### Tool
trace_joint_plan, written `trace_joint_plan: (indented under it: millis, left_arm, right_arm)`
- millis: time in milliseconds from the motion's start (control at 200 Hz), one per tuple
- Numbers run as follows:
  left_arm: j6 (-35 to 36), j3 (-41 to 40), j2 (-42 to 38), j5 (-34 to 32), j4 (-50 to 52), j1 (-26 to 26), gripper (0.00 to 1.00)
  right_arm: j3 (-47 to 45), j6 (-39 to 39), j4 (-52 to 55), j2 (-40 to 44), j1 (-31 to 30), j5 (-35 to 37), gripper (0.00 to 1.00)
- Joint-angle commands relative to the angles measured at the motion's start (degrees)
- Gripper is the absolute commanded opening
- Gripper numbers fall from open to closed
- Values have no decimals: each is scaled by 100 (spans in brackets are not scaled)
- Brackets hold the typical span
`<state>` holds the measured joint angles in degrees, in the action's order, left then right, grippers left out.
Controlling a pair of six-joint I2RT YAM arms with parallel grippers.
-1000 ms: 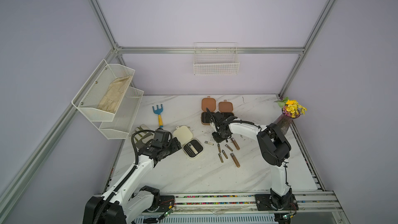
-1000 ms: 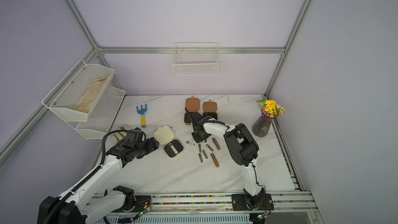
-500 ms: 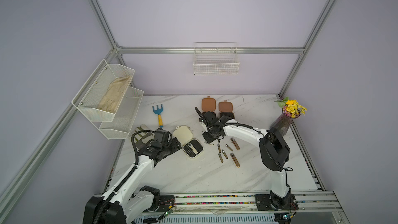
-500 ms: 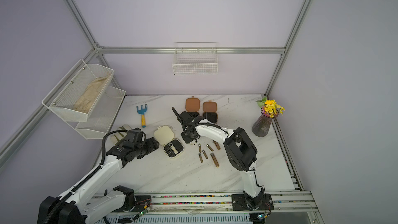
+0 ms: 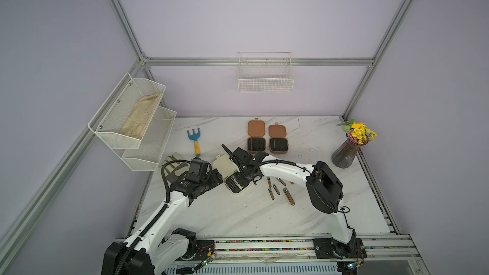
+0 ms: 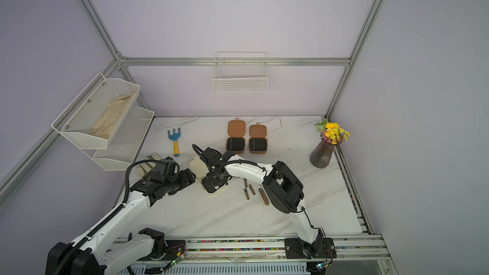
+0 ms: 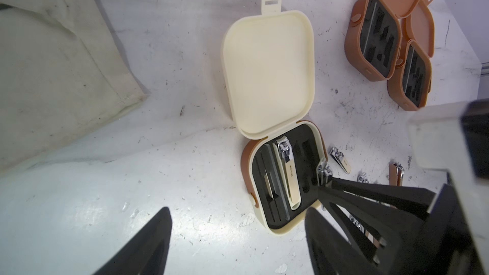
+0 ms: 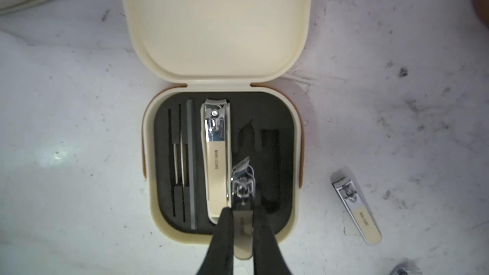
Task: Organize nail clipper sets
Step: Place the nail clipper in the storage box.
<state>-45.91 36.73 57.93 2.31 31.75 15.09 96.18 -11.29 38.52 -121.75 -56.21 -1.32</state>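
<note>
White marble table point(image 5: 238, 220) is seen under everything. Near the middle of both top views the cream case point(image 5: 223, 164) is lying open, and its black tray point(image 8: 270, 117) is partly hidden there by the right gripper point(image 8: 242, 210). One small clipper point(image 8: 242, 186) is squeezed tight in those jaws over the tray, and its back end shows between the fingers point(image 8: 223, 234). The left gripper point(image 7: 237, 210) is spread apart with nothing in it.

Three cases are counted: one cream, and two brown cases point(image 5: 256, 129) higher up, both open. One big clipper point(image 8: 215, 154) is set in the tray. At least four loose clippers point(image 6: 263, 197) can be made out, and the spot beside them is covered by the right arm point(image 6: 283, 189).
</note>
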Motion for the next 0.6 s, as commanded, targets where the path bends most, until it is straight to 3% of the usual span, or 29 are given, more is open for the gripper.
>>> trace_joint_plan:
  millis: [0,595]
  left_arm:
    - [-50,-280,-107,68,-169,20,78]
    - [-50,-298,-99,57,-169,20,78]
  right_arm:
    - [145,-96,147,-106,-31,77,3]
    - [503,114,252,-542,-26,136,3]
